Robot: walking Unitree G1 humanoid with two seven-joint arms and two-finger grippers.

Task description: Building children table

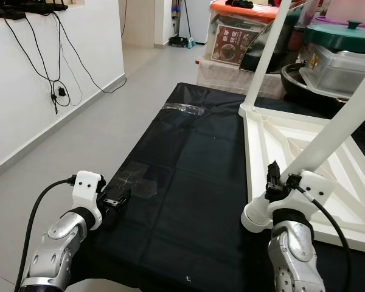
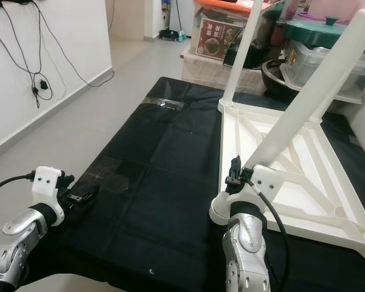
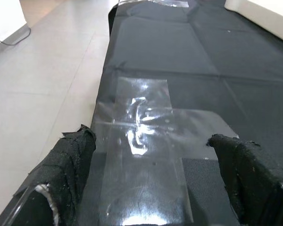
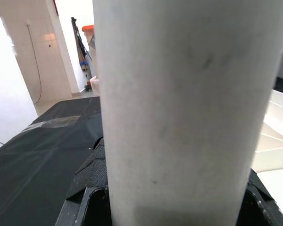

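Two legs are already fitted upright at the far corners of the upturned white tabletop (image 1: pixel 292 143), which lies on the black sheet (image 1: pixel 188 176). A third leg (image 1: pixel 337 131) is clamped in the right gripper (image 1: pixel 280 182) and held tilted over the near corner — not yet seated, it seems. The left gripper (image 3: pixel 155 183) is held open and empty above taped plastic (image 3: pixel 141 141); one further leg is judged to remain.

A black sheet (image 1: pixel 194 176) covers a table on the grey floor (image 1: pixel 103 115). An upturned white tabletop (image 1: pixel 298 146) lies on its right side; clear tape patches (image 1: pixel 134 179) sit near left.
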